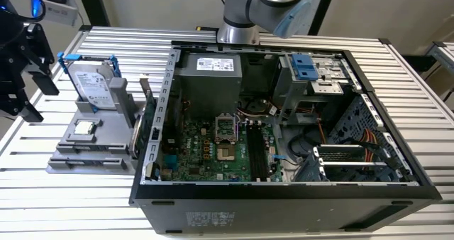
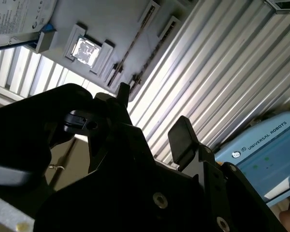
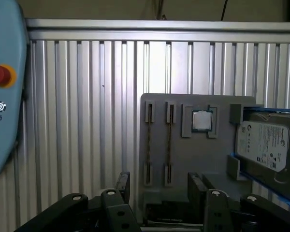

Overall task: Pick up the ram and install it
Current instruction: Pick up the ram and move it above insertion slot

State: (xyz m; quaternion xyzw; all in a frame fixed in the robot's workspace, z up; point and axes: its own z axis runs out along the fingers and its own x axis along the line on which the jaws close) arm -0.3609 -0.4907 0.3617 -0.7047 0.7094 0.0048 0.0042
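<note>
Ram [image 3: 148, 145] is left standing on edge in the grey holder [image 3: 198, 154] on the desk [image 3: 87, 121], ungripped, with the tool [image 3: 159, 186] held spread and empty nearby and the motherboard slots [image 1: 257, 149] unfilled.

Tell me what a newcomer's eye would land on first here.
An open computer case, green motherboard bared, sits central in the exterior view. On the exterior view's left a blue-framed hard drive stands in a grey holder; in the first wrist view the open gripper faces that holder.
</note>
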